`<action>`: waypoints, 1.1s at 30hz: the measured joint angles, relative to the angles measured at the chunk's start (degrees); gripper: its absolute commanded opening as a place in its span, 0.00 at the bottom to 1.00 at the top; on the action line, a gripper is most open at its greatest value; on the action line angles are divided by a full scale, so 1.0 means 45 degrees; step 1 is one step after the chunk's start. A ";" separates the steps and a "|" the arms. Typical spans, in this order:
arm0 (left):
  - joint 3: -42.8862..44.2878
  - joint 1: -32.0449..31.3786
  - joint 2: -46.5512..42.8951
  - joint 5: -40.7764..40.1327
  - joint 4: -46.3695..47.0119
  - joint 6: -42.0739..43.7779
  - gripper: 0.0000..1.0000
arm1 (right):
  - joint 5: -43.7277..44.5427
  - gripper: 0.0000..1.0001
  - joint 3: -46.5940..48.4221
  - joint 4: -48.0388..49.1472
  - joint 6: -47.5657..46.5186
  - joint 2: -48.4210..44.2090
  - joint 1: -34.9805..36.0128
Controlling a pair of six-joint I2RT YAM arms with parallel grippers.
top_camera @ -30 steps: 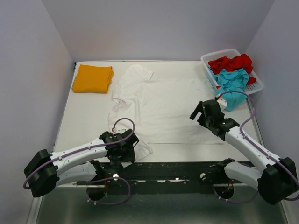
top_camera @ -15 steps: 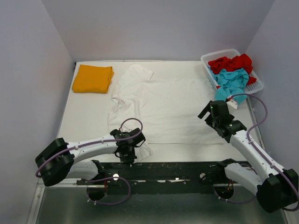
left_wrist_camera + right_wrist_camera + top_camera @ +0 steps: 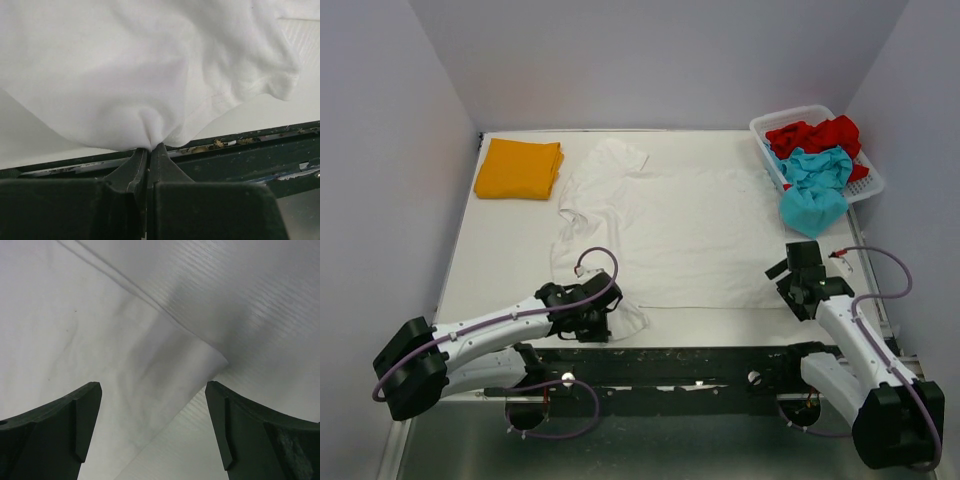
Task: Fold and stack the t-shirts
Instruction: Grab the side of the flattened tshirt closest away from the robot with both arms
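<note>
The white t-shirt (image 3: 670, 230) lies spread flat across the middle of the table. My left gripper (image 3: 605, 320) is at its near-left corner and shut on a pinch of the white cloth (image 3: 125, 75), which bunches right at the closed jaws (image 3: 148, 147). My right gripper (image 3: 792, 275) hovers open over the shirt's near-right corner (image 3: 100, 340), its fingers (image 3: 152, 386) wide apart with nothing between them. An orange-yellow t-shirt (image 3: 518, 168) sits folded at the back left. Red (image 3: 815, 135) and teal (image 3: 815, 185) t-shirts are heaped in the basket.
The white lattice basket (image 3: 868, 186) stands at the back right, and the teal cloth spills over its near side. A dark rail (image 3: 700, 360) runs along the table's near edge, just under my left gripper. Purple walls close in both sides.
My left gripper closed on the white shirt's near-left corner. My right arm swung toward the near edge and to the right, down to the shirt's near-right corner.
</note>
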 measured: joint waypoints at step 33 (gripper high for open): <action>0.0049 0.0520 -0.1103 0.0073 0.0627 0.1637 0.00 | 0.0233 0.01 -0.2419 0.1214 0.3463 -0.2497 -0.0005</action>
